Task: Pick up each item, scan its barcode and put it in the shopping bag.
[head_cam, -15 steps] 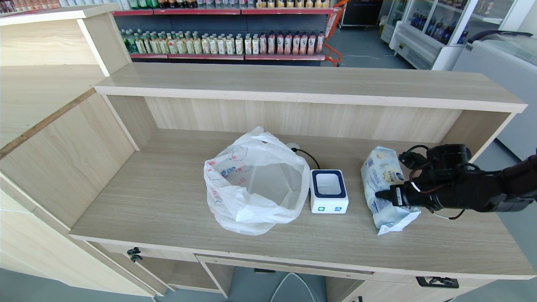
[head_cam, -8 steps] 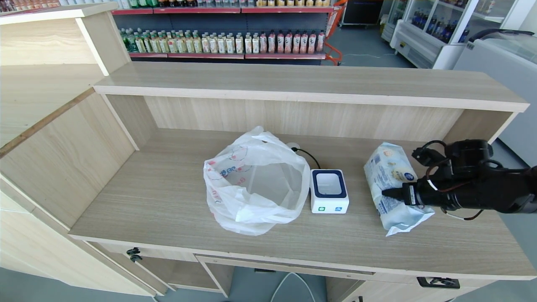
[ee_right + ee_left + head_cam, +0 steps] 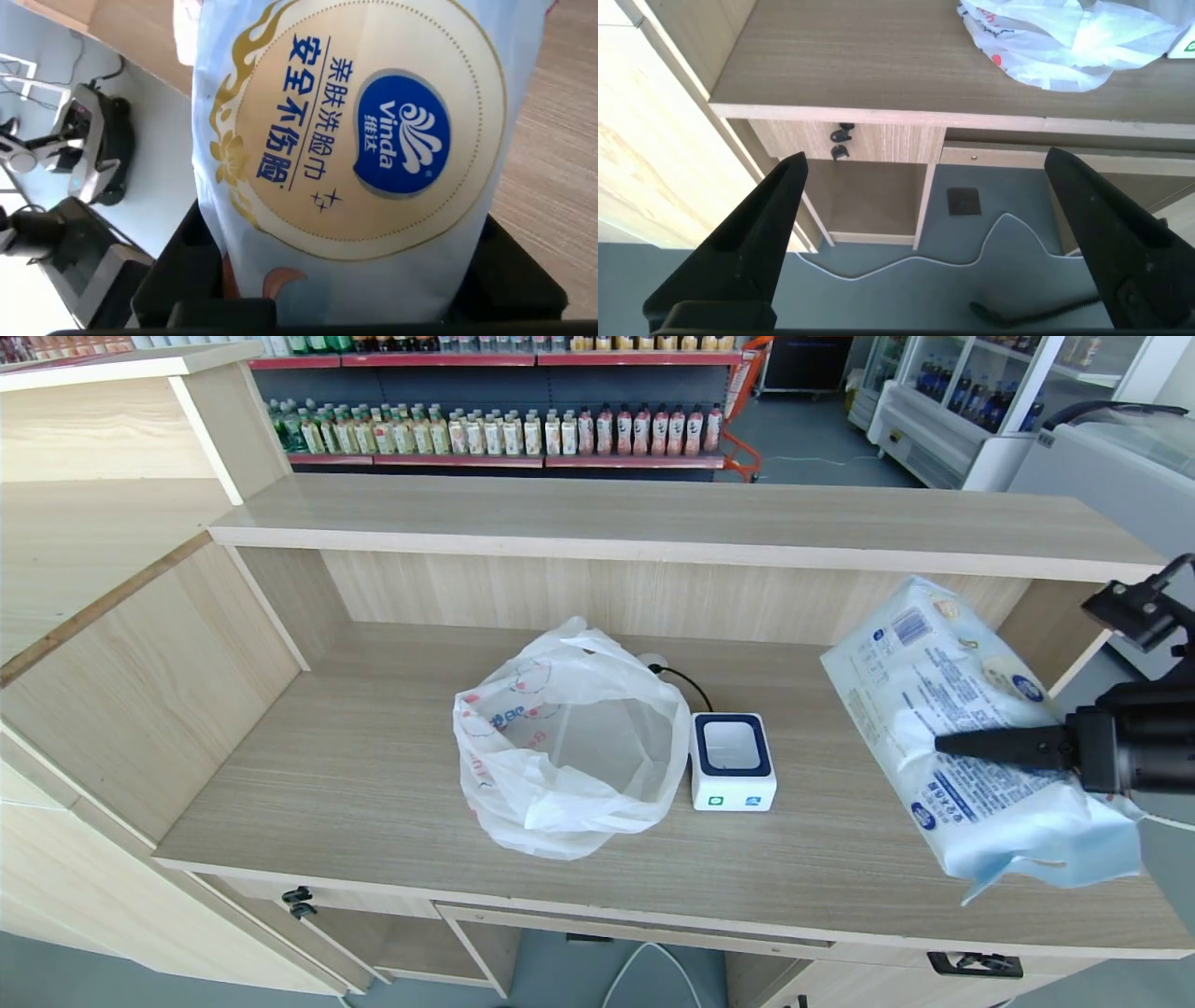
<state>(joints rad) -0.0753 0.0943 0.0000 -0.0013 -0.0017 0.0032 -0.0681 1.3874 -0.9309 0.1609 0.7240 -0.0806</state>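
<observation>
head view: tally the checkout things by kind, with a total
shopping bag: 1
barcode scanner: 1
tissue pack, held above the counter in the right gripper: 1
total: 3

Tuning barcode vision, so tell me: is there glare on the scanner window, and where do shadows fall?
Head view: the scanner window reflects pale light, a mild glare; the shopping bag casts only a soft shadow on the counter. Left wrist view: the space under the counter is dimmer than its top. Right wrist view: the soft pack is evenly lit.
</observation>
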